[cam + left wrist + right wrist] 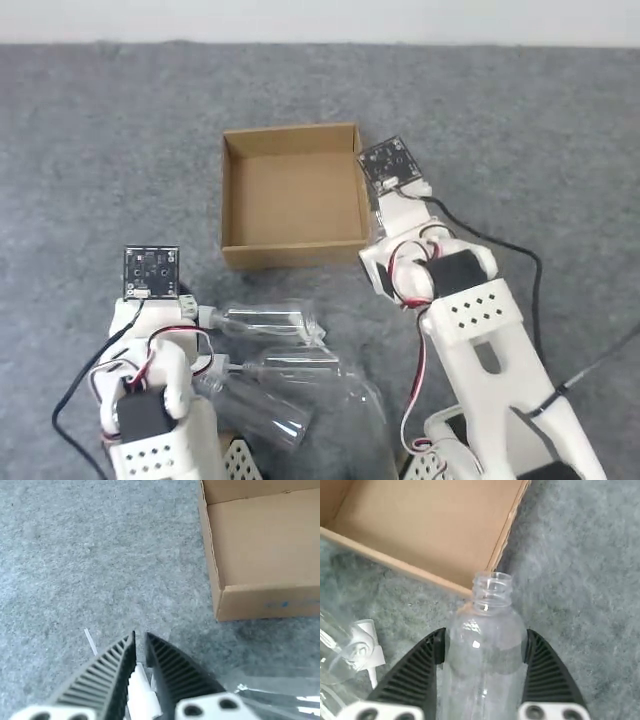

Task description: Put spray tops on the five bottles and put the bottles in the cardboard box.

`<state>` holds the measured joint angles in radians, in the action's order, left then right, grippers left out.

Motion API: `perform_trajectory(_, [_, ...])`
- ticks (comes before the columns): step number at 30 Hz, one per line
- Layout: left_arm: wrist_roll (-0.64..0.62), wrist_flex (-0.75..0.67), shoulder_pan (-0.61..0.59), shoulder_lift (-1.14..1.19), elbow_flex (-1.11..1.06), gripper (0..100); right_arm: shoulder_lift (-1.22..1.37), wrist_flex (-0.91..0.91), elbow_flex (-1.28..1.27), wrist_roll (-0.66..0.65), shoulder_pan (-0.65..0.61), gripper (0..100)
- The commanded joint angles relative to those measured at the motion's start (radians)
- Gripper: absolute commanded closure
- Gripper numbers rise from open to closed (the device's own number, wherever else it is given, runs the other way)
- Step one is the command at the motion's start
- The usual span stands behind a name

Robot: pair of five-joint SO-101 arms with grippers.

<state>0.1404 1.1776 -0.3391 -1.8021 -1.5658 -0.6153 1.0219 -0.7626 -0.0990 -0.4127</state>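
The right hand (485, 633) is clamped on a clear bottle (489, 611), one ribbed finger on each side of its body. The bottle's threaded neck is uncapped and points toward the cardboard box (420, 525). In the high view the right arm (480, 320) stands just beside the near right corner of that open-topped box (290, 256), which sits on the grey carpeted surface (120, 150). The left hand (140, 638) is pinched nearly closed on a white spray top (141, 692). A thin pale tube (90, 641) shows just beside one finger, and it may be the top's dip tube, though that is hard to make out. This hand hangs over bare carpet, near the box's front left corner (265, 602) but not touching it. Clear bottles lie on their sides next to it (272, 695). From above, four such bottles lie close together between the two arms, in front of the box: one nearest the box (268, 320), one behind it (305, 368), one closest to the left arm (262, 410) and one closest to the right arm. The right wrist view shows one lying bottle (335, 645) with a white sprayer (366, 639) by its base, near the box's front wall.
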Motion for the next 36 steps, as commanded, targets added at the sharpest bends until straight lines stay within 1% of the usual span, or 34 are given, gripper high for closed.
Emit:
perform_trajectory(1, [0.015, 0.0, -0.005, -0.026, 0.07, 90, -0.054, -0.056, -0.018, 0.012, 0.004, 91.6])
perform_trajectory(5, [0.017, 0.005, -0.005, -0.026, 0.073, 93, -0.054, -0.077, -0.04, 0.012, 0.002, 91.6])
perform_trajectory(14, [0.017, 0.018, -0.006, -0.026, 0.091, 93, -0.042, -0.079, -0.041, 0.012, 0.001, 91.6])
perform_trajectory(18, [0.029, 0.018, -0.006, -0.026, 0.099, 90, -0.042, -0.079, -0.041, 0.012, 0.001, 91.6])
perform_trajectory(26, [0.043, 0.021, -0.006, -0.025, 0.142, 90, -0.042, -0.079, -0.074, 0.009, 0.001, 91.6])
perform_trajectory(36, [0.058, 0.064, -0.005, -0.025, 0.323, 90, -0.042, -0.079, -0.092, 0.011, 0.002, 91.6])
